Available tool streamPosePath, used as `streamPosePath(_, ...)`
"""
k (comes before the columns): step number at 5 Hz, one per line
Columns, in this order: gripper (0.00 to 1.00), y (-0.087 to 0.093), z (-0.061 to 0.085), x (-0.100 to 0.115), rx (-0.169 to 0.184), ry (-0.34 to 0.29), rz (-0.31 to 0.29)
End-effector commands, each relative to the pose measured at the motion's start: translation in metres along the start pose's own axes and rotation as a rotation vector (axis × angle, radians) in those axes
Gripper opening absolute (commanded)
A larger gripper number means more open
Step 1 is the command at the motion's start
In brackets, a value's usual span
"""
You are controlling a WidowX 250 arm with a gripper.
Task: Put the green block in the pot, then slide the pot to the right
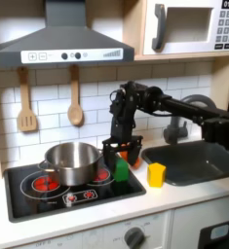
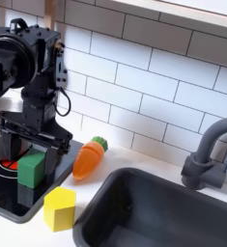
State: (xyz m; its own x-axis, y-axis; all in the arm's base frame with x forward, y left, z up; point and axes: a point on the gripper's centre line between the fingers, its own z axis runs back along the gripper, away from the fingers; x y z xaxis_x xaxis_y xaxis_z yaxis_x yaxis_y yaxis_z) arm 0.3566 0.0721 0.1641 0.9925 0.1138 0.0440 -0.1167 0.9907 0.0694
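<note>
The pot (image 1: 71, 162) is polished metal, mirror-bright along its straight wall. The green block (image 2: 31, 170) looks like matt, smooth plastic, as does the yellow block (image 2: 59, 208). The carrot toy (image 2: 89, 157) has a soft, faintly grooved orange surface. The stovetop (image 1: 28, 194) is glossy black. The spatulas (image 1: 26, 101) are bare wood. The wall tiles (image 2: 154, 77) shine white, and the faucet (image 2: 206, 154) is dull grey.

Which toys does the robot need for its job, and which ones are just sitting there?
Needed: green block, pot, tool.
Just sitting there: orange carrot, yellow block, wooden spoons, faucet.
</note>
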Motion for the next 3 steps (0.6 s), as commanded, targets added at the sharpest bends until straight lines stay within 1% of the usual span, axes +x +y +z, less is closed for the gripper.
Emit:
streamPosePath(1,1.0,-0.0013,-0.0101,0.0004,-0.002,0.027,-0.015)
streamPosePath(3,1.0,0.0002,-0.0153,0.0029,0.003,0.035,-0.019)
